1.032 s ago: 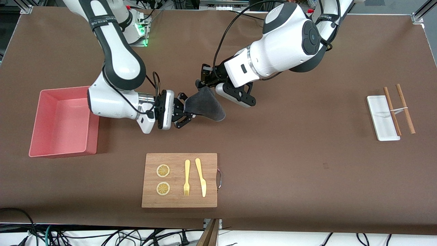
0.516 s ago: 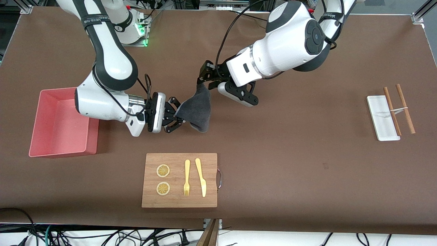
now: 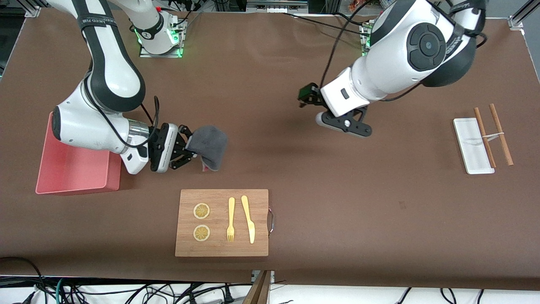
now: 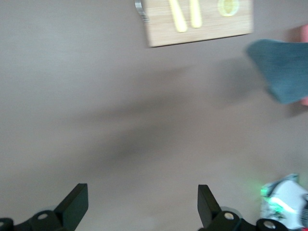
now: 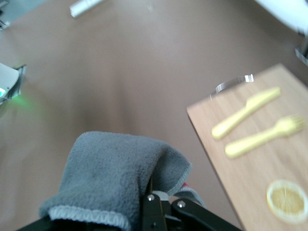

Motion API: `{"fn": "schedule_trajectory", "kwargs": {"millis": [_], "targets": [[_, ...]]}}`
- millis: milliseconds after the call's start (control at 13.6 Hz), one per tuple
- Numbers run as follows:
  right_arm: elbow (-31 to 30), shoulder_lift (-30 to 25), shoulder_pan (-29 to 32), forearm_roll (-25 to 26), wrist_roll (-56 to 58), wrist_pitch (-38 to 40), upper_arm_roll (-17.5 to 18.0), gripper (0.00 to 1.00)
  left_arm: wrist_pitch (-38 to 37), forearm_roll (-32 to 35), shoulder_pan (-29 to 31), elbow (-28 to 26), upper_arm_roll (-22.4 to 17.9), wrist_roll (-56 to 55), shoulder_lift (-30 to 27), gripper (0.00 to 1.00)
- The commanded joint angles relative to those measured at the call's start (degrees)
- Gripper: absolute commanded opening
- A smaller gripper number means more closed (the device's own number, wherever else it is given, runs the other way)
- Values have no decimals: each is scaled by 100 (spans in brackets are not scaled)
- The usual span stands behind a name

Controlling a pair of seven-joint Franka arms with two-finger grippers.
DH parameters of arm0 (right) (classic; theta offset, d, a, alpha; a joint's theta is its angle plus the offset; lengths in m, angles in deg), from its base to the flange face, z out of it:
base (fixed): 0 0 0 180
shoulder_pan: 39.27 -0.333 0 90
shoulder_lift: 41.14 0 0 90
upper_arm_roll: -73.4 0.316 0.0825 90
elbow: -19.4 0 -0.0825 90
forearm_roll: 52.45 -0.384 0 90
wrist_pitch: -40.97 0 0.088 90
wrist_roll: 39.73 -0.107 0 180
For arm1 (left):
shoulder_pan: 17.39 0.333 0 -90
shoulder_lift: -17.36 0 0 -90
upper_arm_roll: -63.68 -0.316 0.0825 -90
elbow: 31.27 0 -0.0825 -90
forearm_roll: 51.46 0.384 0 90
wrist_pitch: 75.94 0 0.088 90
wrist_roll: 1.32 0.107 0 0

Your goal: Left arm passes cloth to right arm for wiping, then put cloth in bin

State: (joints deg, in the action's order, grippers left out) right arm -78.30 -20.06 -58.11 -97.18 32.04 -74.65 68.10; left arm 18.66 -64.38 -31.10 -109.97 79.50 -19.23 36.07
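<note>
The dark grey cloth (image 3: 209,145) hangs from my right gripper (image 3: 190,145), which is shut on one edge of it high above the table, between the pink bin (image 3: 63,179) and the table's middle. A bit of pink-red underside shows at its lower edge. In the right wrist view the cloth (image 5: 115,178) drapes over the right gripper (image 5: 161,202). The right arm's forearm covers part of the bin. My left gripper (image 3: 304,95) is open and empty over bare table toward the left arm's end. In the left wrist view the left gripper (image 4: 143,207) is spread wide, and the cloth (image 4: 284,67) is well away from it.
A wooden board (image 3: 223,247) with two lemon slices, a yellow fork (image 3: 230,219) and a yellow knife (image 3: 248,218) lies nearer the front camera than the cloth. A small white tray (image 3: 470,147) and two brown chopsticks (image 3: 500,134) lie at the left arm's end.
The left gripper let go of the cloth and drew back toward the left arm's end. The right gripper carried the cloth toward the bin.
</note>
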Motion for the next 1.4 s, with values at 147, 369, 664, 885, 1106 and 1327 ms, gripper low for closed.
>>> {"fn": "schedule_trajectory", "kwargs": {"millis": [147, 369, 664, 885, 1106, 1327], "targets": [[-635, -350, 337, 1586, -1277, 13, -23, 0, -864, 1562, 385, 21, 9, 226, -148, 100], [-863, -419, 381, 2520, -2751, 13, -32, 0, -1005, 1951, 1130, 21, 18, 1339, -411, 100], [-1355, -341, 460, 3521, -5036, -382, -49, 0, -927, 1864, 1714, -285, -358, 2097, -1043, 100], [-1480, 123, 425, 3779, -5901, -541, -32, 0, -217, 1637, 1161, -1154, -1438, 2212, -1868, 100], [-1453, 379, 110, 3770, -6463, -699, -14, 0, 410, 1380, 992, -1860, -1837, 2239, -2205, 100], [-1304, 573, -425, 3700, -7315, -778, 3, 0, 217, 1442, 1001, -1764, -1819, 2160, -2135, 100]]}}
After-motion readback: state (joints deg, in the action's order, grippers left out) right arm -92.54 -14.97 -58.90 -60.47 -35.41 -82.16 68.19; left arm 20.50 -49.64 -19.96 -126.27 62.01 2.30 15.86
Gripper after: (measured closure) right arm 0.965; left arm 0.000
